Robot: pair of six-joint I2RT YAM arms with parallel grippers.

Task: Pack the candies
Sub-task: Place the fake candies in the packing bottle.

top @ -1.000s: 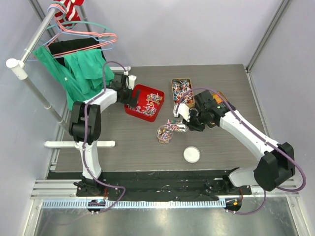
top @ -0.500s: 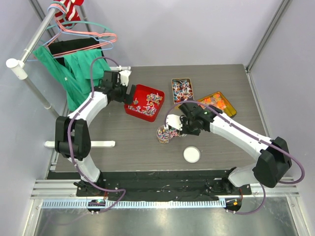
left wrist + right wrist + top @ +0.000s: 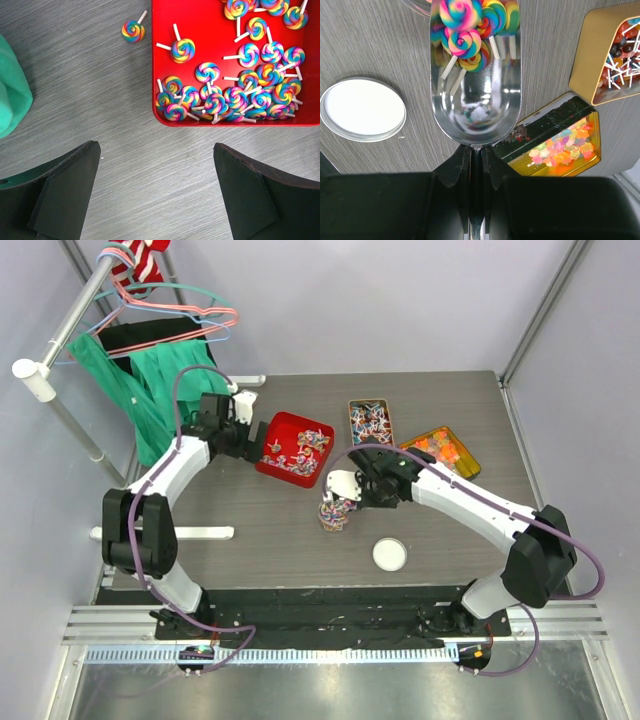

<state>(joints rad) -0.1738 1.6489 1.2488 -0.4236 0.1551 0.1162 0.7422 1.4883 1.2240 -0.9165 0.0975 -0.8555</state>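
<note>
The candies [image 3: 302, 448] are rainbow swirl lollipops piled in a red tray [image 3: 264, 462]; they also show in the left wrist view [image 3: 235, 95], with one loose lollipop [image 3: 132, 31] on the table outside the tray [image 3: 156, 60]. My left gripper [image 3: 247, 434] is open and empty over bare table just left of the tray [image 3: 155, 190]. My right gripper [image 3: 362, 487] is shut on the handle of a metal scoop [image 3: 476, 95]. The scoop holds several lollipops [image 3: 465, 30] at its tip, over a glass jar [image 3: 333, 515] that has lollipops in it.
The jar's round lid [image 3: 390, 554] lies near the front. A gold tin of red-and-blue sweets [image 3: 370, 423] and a yellow tin of orange and green pieces [image 3: 440, 450] stand behind the jar. Green cloth [image 3: 165, 390] hangs from a rack at the far left.
My right gripper has turned the scoop, staying in nearly the same place by the jar. My left gripper has drawn back left, out of the red tray.
</note>
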